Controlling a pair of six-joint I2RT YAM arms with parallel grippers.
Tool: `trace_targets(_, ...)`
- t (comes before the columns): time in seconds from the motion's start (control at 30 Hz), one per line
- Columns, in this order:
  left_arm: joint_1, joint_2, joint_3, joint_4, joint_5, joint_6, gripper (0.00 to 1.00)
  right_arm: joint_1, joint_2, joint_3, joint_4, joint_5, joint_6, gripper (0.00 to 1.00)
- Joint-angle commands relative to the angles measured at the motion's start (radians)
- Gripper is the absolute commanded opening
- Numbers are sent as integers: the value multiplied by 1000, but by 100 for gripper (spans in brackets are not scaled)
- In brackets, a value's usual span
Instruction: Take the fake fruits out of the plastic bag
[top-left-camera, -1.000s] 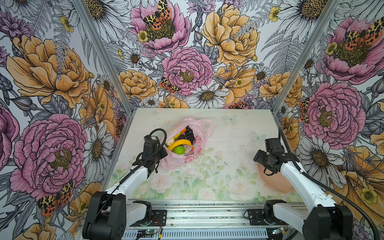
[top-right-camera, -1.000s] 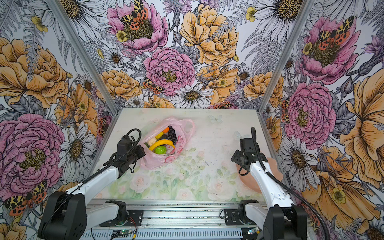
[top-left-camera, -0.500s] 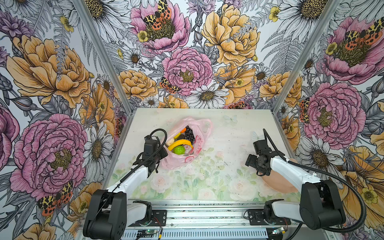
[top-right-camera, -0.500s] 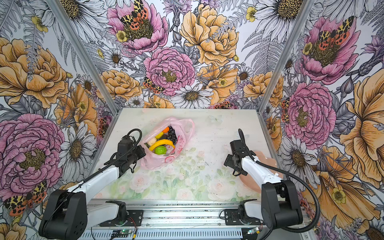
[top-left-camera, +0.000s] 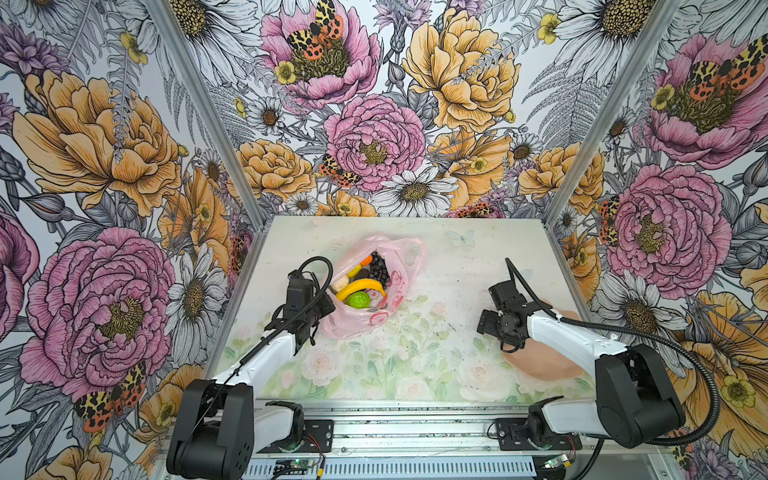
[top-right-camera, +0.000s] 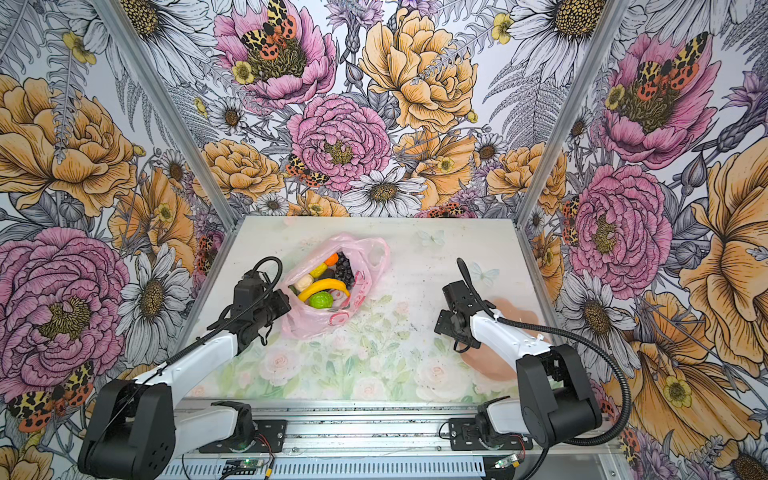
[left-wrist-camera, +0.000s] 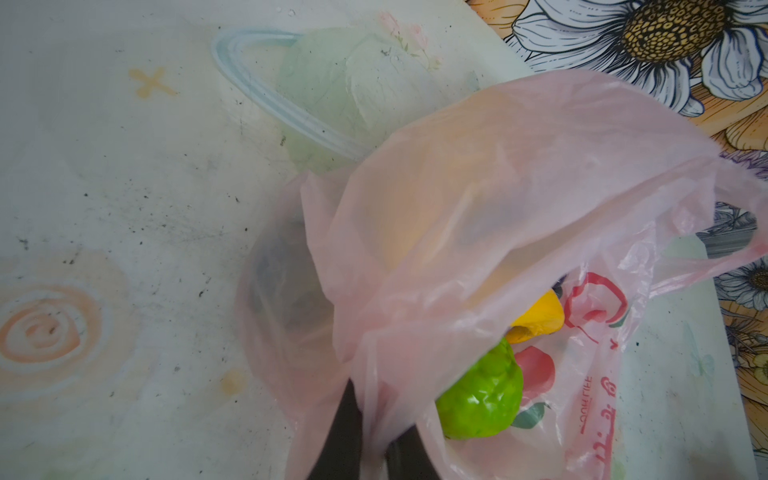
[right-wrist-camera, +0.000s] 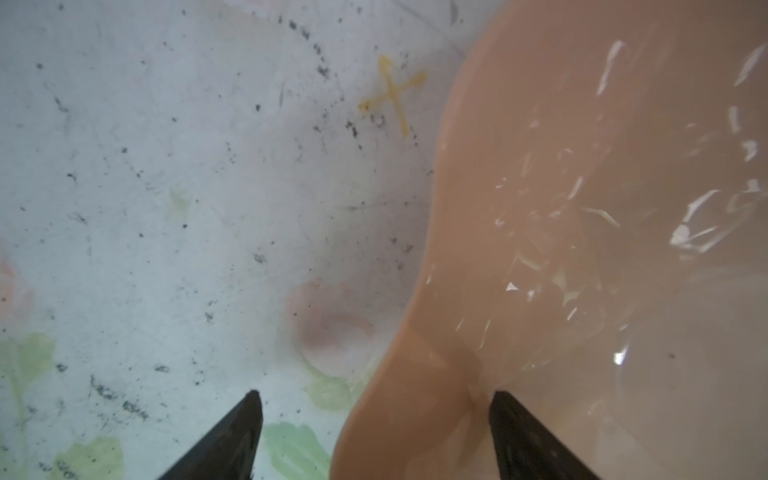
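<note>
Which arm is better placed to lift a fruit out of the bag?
Right, likely. The left jaws are shut on the plastic bag rim; the right jaws are open and empty over the plate edge, free to reach the banana.

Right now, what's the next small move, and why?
Probably use the right gripper to slide the peach plate left, closer to the plastic bag: its jaws stand open and empty, the left gripper pinches the rim, and the banana lies on top.
</note>
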Motion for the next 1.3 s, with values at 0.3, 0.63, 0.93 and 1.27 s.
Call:
trace_targets(0.3,11,10,-5,30,26,15,11,245,150,199,88,-38,83,86)
trace_targets(0.63,14,4,-5,26,25,17,11,422,355,424,114,-61,91,86)
trace_targets(0.93,14,-2,-3,23,25,17,11,521,440,549,116,-82,92,86)
trace_targets(1.27,14,2,-3,26,29,20,10,502,261,495,83,8,12,86)
